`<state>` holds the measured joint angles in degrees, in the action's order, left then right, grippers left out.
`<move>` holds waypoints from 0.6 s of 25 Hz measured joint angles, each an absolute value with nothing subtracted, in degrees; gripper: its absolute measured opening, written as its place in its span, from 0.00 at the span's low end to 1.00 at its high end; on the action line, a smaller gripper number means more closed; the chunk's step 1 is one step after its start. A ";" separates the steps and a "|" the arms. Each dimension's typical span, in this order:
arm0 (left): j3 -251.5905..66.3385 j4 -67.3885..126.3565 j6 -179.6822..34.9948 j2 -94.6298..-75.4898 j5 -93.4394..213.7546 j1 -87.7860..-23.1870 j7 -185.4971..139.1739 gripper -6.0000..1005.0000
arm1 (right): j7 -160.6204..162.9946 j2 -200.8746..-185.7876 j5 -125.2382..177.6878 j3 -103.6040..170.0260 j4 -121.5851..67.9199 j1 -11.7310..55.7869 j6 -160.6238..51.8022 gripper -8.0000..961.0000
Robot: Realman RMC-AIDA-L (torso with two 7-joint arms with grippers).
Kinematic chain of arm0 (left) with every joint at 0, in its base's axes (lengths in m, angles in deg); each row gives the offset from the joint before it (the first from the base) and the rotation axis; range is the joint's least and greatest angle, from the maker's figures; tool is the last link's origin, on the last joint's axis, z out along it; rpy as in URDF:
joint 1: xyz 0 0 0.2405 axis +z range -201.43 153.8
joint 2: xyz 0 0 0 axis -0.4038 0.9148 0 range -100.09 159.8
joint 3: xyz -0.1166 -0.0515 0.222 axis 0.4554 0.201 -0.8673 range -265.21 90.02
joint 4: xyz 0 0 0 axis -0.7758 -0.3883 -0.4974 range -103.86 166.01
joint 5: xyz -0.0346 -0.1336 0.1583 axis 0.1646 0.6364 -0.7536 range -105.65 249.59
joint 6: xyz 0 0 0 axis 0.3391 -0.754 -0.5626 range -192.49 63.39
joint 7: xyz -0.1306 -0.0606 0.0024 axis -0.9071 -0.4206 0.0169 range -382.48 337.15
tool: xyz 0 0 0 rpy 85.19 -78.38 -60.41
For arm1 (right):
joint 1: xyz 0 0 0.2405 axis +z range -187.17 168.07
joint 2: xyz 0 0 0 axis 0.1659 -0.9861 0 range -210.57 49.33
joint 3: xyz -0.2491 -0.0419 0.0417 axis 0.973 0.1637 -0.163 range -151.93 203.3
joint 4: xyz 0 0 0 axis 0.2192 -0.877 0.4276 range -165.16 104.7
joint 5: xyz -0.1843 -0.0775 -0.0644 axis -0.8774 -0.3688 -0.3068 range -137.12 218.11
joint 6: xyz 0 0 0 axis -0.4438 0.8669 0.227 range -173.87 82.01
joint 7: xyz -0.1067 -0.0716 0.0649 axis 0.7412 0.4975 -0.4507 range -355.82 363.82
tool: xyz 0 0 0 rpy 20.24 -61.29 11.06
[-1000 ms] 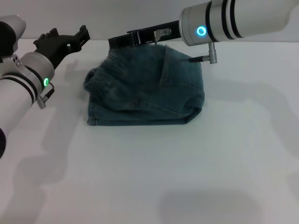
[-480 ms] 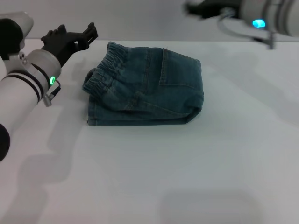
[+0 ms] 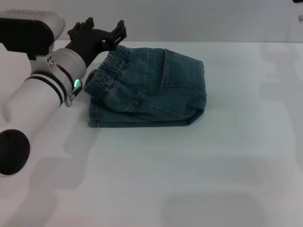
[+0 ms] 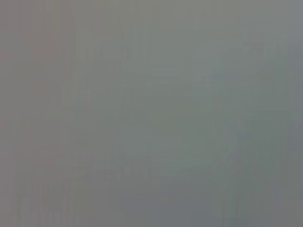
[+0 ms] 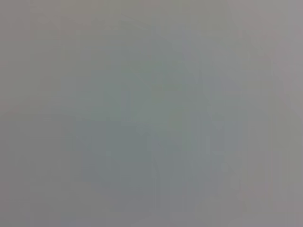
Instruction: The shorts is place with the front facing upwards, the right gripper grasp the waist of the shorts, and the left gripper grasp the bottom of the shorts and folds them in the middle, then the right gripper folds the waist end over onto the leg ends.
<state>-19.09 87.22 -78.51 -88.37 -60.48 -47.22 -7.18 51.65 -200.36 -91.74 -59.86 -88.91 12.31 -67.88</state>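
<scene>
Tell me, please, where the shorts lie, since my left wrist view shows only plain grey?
Observer: The blue-green denim shorts lie folded in a compact bundle on the white table.
Operator: Where is the waistband, please?
Observer: The gathered elastic waistband lies on top, at the bundle's left rear.
Operator: And the claws?
Observer: The black pronged left claw is by that waistband, though I cannot judge contact. The right claw is out of sight.
</scene>
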 joint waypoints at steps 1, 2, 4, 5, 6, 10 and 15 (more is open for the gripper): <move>-19.48 87.08 -79.08 -88.37 -60.48 -47.27 -7.30 0.82 | 52.99 -200.35 -91.61 -58.39 -86.45 12.41 -71.99 0.61; -20.03 86.96 -79.97 -88.41 -60.49 -47.30 -7.37 0.82 | 54.93 -200.38 -90.99 -56.30 -83.69 12.64 -77.50 0.61; -21.01 86.83 -81.57 -88.49 -60.46 -47.35 -7.39 0.82 | 58.52 -200.42 -88.13 -51.83 -79.44 13.17 -86.62 0.61; -21.69 86.77 -82.71 -88.52 -60.36 -47.39 -7.45 0.82 | 61.36 -200.45 -85.14 -49.00 -77.57 13.68 -92.11 0.61; -22.21 86.68 -83.63 -88.54 -60.27 -47.43 -7.52 0.82 | 64.75 -200.46 -80.95 -45.70 -75.84 14.44 -96.84 0.61; -23.77 85.41 -86.06 -88.63 -60.19 -48.11 -8.30 0.82 | 71.98 -200.31 -64.42 -34.68 -69.33 18.60 -111.10 0.61; -27.97 80.43 -95.03 -88.63 -60.43 -49.28 -13.88 0.82 | 56.14 -199.56 -65.21 -25.71 -62.62 17.31 -115.39 0.61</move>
<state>-27.97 80.43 -95.03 -88.63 -60.43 -49.28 -13.88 56.14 -199.56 -65.21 -25.71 -62.62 17.31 -115.39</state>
